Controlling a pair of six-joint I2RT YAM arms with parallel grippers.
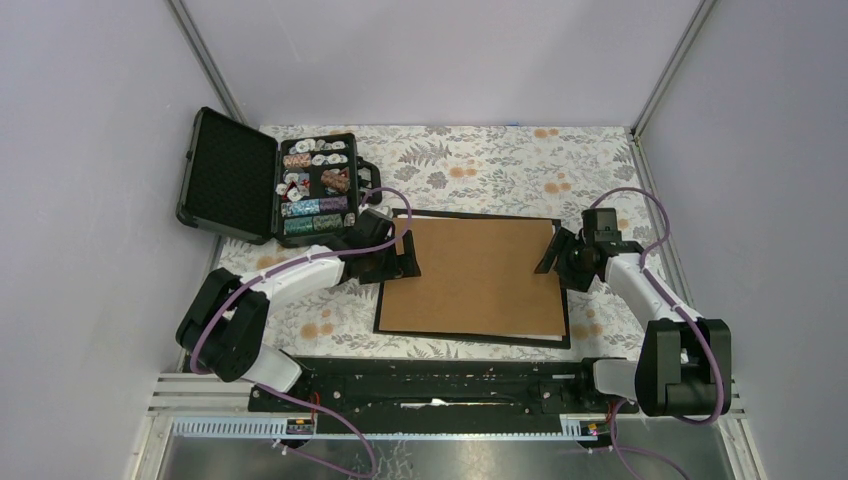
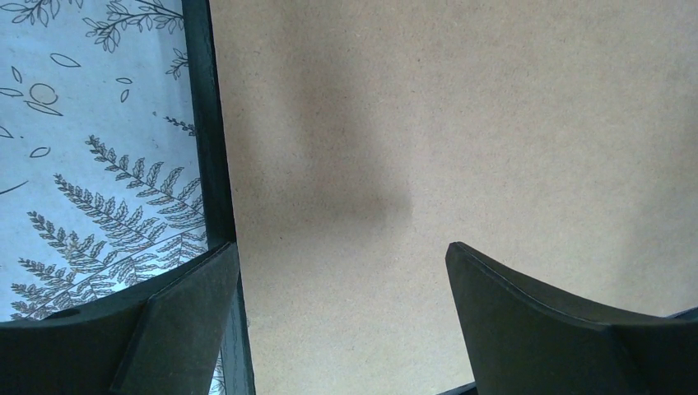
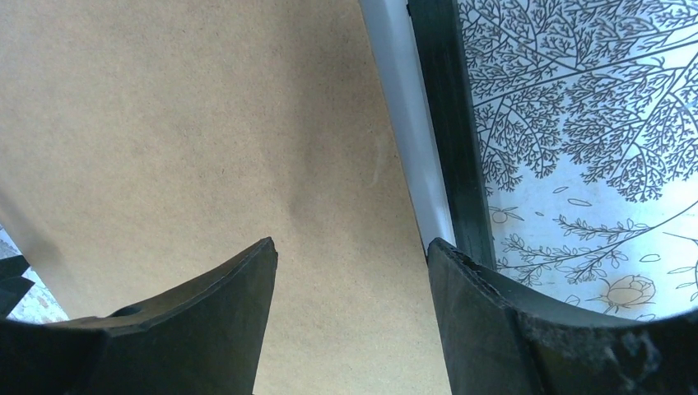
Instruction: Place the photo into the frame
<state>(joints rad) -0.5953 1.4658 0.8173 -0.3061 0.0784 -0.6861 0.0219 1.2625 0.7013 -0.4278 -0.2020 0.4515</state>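
The frame [image 1: 470,340] lies flat in the middle of the table, its thin black moulding around a brown backing board [image 1: 475,280]. The photo is hidden. My left gripper [image 1: 405,250] hovers open over the board's left edge. In the left wrist view the left gripper [image 2: 342,247] has bare board between its fingers, one finger [image 2: 189,321] over the moulding [image 2: 210,123]. My right gripper [image 1: 553,255] stands open at the board's right edge. In the right wrist view the right gripper [image 3: 351,241] sits over the board, next to a white strip [image 3: 403,107] inside the moulding [image 3: 449,107].
An open black case [image 1: 235,175] with foam lid and rows of poker chips [image 1: 315,190] stands at the back left, close to the left arm. A floral cloth [image 1: 480,160] covers the table. Grey walls close in on both sides.
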